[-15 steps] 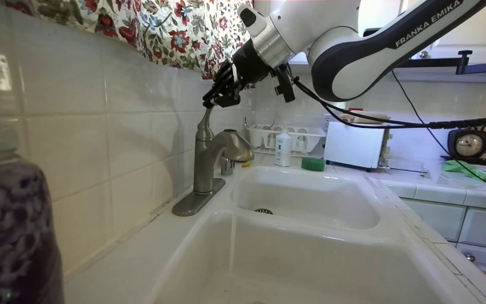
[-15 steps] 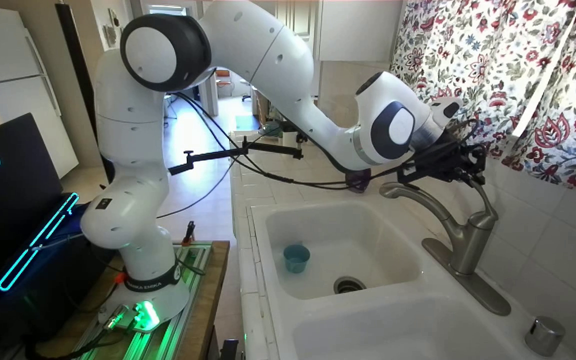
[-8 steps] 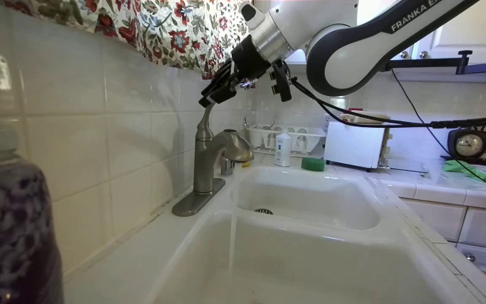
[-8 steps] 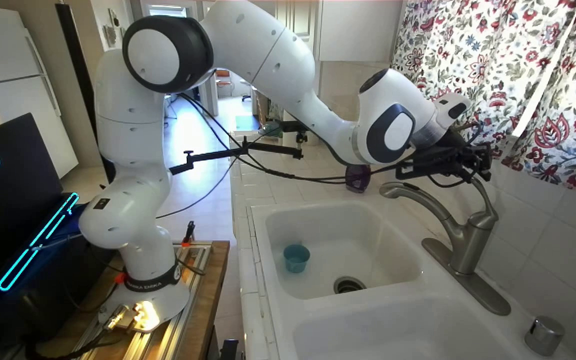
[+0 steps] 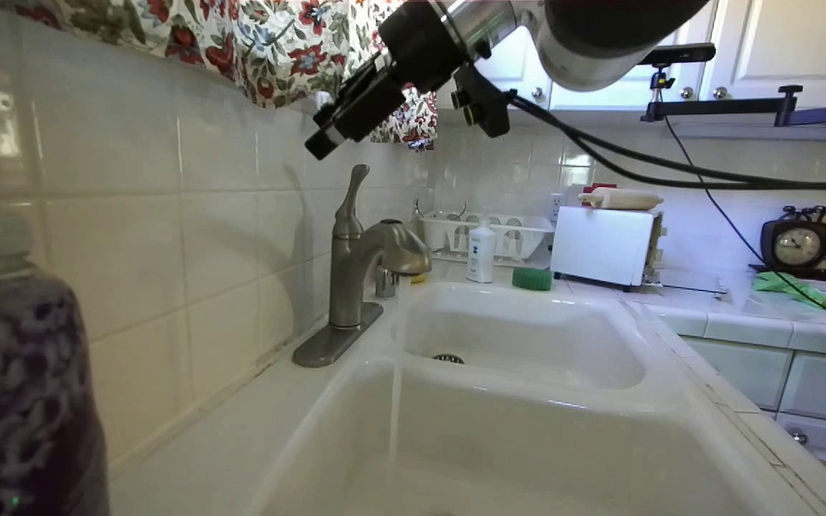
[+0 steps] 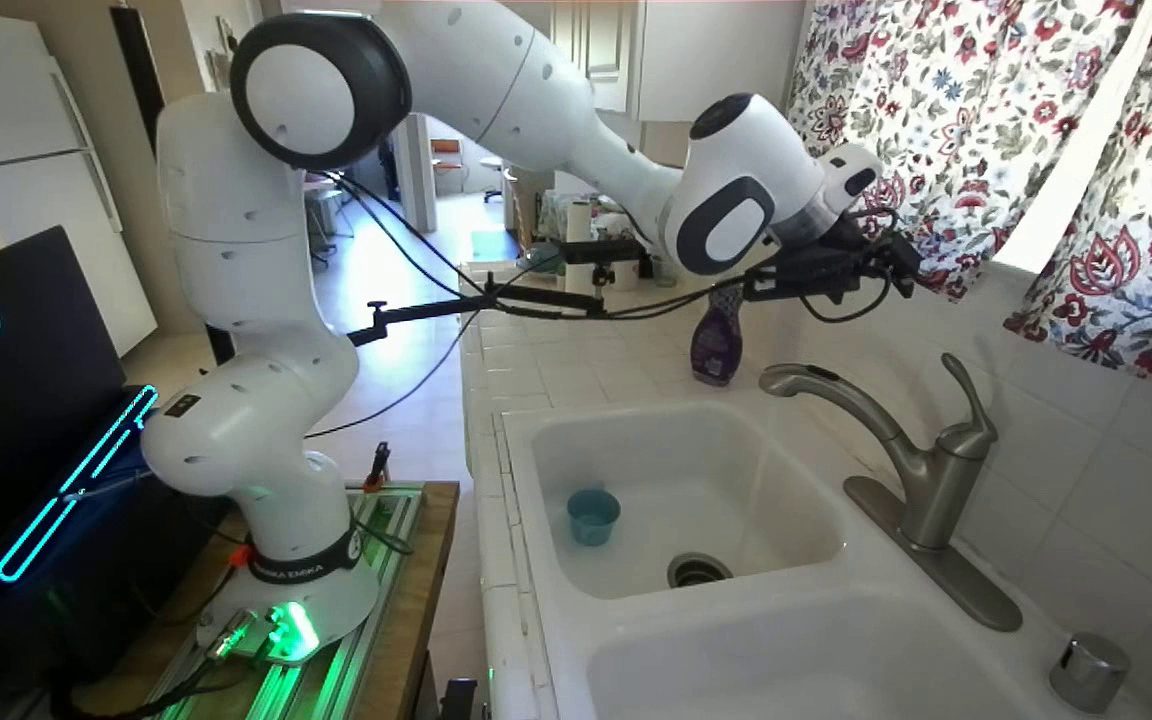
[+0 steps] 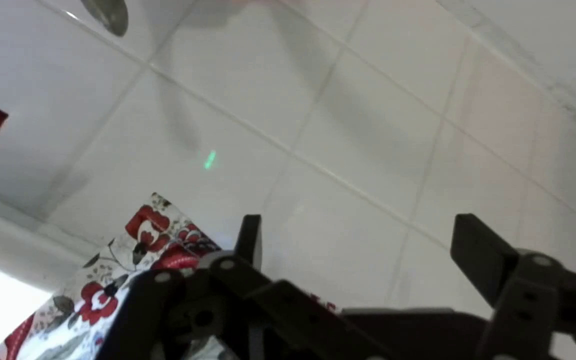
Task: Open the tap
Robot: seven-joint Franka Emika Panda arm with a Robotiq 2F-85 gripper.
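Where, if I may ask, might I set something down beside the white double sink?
Bare: white tiled counter beside the upright purple bottle; white ledge between that bottle and grey metal tap. Crowded: the opposite end, with white plastic dish rack, tall white bottle, green brush.

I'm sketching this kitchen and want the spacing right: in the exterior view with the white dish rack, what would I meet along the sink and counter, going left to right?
Purple-patterned bottle → single-lever tap → white bottle → green brush → white box-shaped appliance → black clock.
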